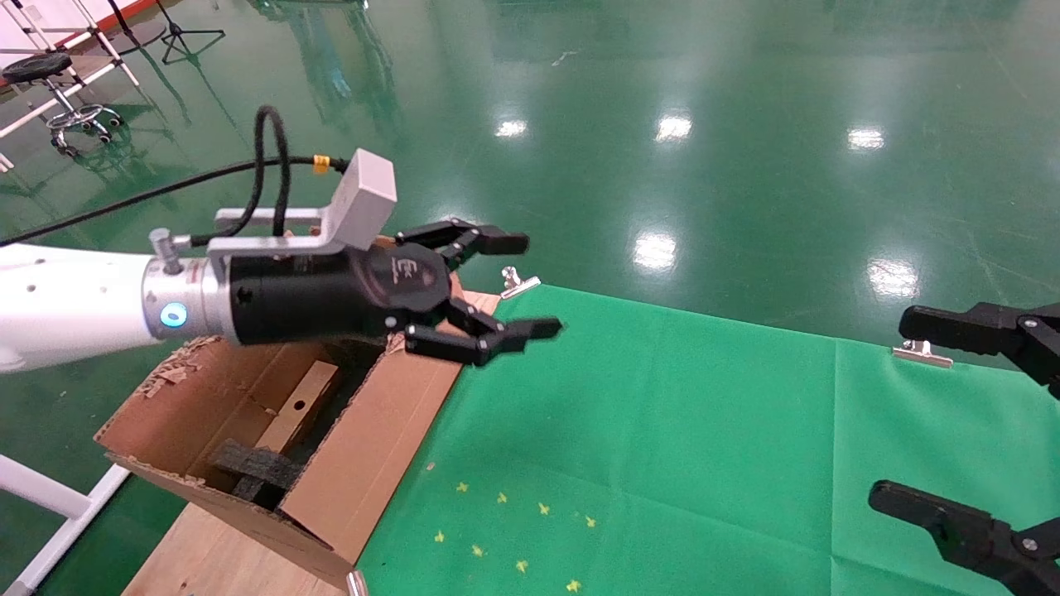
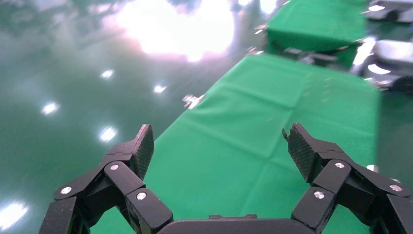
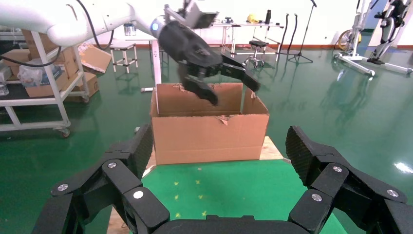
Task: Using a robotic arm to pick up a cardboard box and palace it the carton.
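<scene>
Inside the carton [image 1: 364, 463] the cardboard box [image 1: 296, 410] is seen; above, the left gripper [image 1: 530, 285] is held spread and empty, the right gripper [image 1: 952, 414] likewise spread.

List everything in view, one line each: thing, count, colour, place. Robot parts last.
carton: one, brown, torn flaps, at the table's left end.
cardboard box: one, brown, round hole, inside the carton.
foam block: one seen, black, inside the carton.
cloth: one, green, covering the table.
clips: two, silver, on the cloth's far edge.
star marks: several, yellow, on the cloth.
left hand: open, empty, above the carton's far end.
right hand: open, black, parked at the right edge.
</scene>
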{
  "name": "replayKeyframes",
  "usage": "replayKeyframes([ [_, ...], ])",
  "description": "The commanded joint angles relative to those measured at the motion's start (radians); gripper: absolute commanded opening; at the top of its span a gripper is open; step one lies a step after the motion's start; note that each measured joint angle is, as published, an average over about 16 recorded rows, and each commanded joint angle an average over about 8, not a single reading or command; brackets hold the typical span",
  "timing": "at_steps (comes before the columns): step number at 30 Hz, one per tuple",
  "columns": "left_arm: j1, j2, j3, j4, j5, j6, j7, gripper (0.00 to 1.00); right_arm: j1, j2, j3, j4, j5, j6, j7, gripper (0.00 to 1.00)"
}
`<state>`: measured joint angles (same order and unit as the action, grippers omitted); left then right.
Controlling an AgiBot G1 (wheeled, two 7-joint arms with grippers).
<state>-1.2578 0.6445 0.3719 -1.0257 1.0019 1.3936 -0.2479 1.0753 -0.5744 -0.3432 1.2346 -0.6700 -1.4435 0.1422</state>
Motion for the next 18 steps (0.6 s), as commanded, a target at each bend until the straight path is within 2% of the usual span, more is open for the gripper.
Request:
replayKeyframes([
  [1, 0.025, -0.005, -0.013, -0.035, -0.037, 0.014, 0.008, 1.0, 0.0, 0.0, 0.0, 0.0, 0.0, 0.0, 0.0, 1.0],
  [11, 0.148, -0.027, -0.075, -0.209, -0.22, 0.083, 0.049, 1.0, 0.0, 0.0, 0.0, 0.0, 0.0, 0.0, 0.0, 1.0],
  [18, 0.197, -0.036, -0.099, -0.279, -0.293, 0.11, 0.063, 1.0, 0.0, 0.0, 0.0, 0.0, 0.0, 0.0, 0.0, 1.0],
])
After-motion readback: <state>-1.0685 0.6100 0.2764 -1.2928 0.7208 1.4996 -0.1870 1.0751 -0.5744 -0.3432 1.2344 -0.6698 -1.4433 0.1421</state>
